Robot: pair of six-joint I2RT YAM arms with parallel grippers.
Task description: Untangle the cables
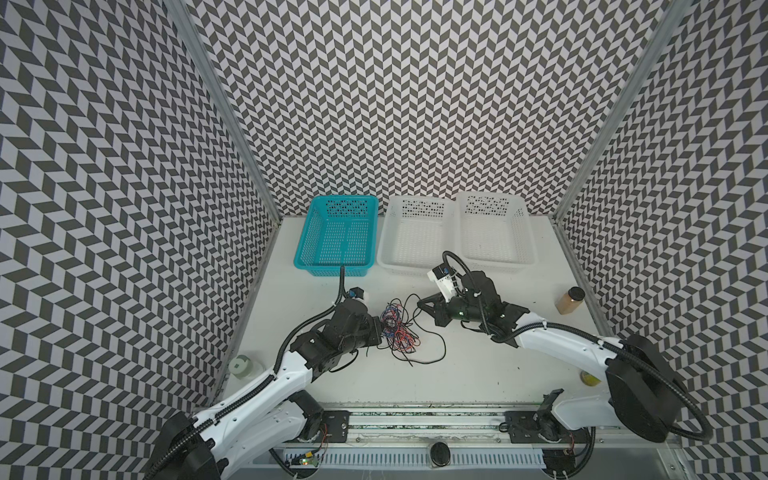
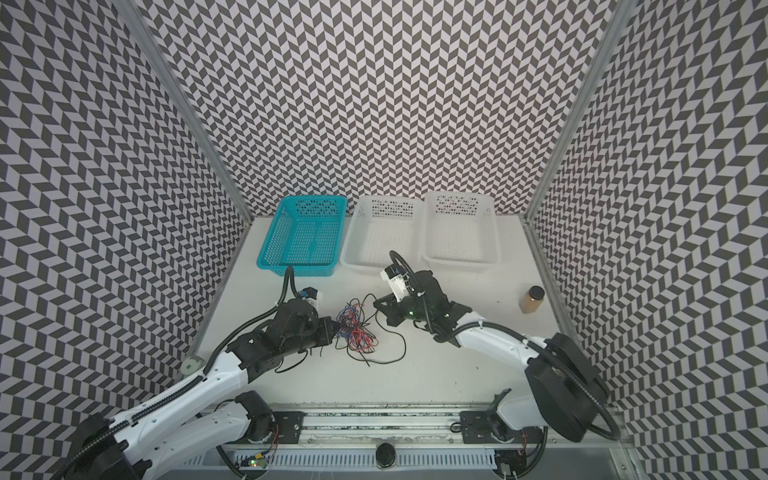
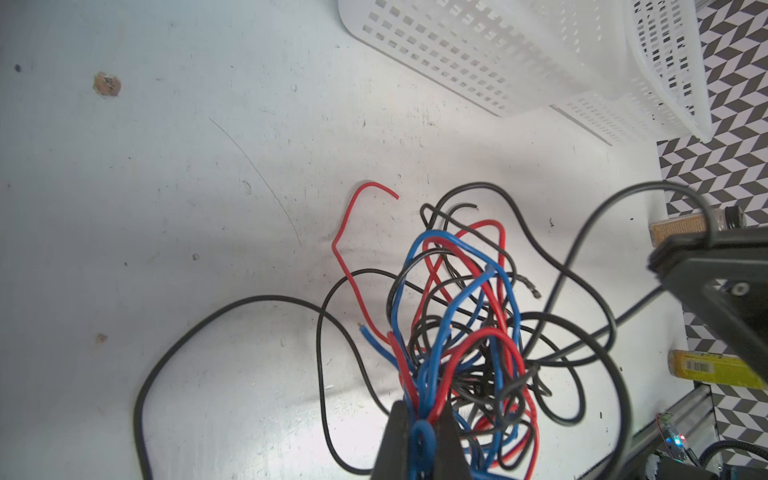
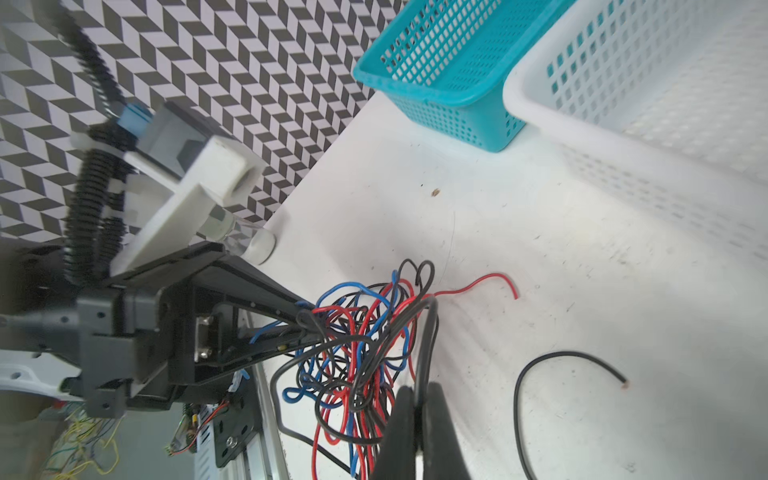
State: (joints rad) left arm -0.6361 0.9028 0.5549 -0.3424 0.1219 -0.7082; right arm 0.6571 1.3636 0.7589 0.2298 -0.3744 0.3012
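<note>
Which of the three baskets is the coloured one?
The teal basket, leftmost of the row in both top views; the middle basket and the right basket are white.

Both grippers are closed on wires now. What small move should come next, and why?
Probably the right gripper should draw its black cable slowly away from the tangle, since the left gripper is shut on blue and red wires there and can anchor it.

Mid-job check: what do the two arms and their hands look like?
Left arm and right arm have white shells with black joints, and a ribbed black hose runs along each. Left hand and right hand are matte black, tapering to narrow wedge fingers. A white camera mount with a blue plug sits on each wrist.
</note>
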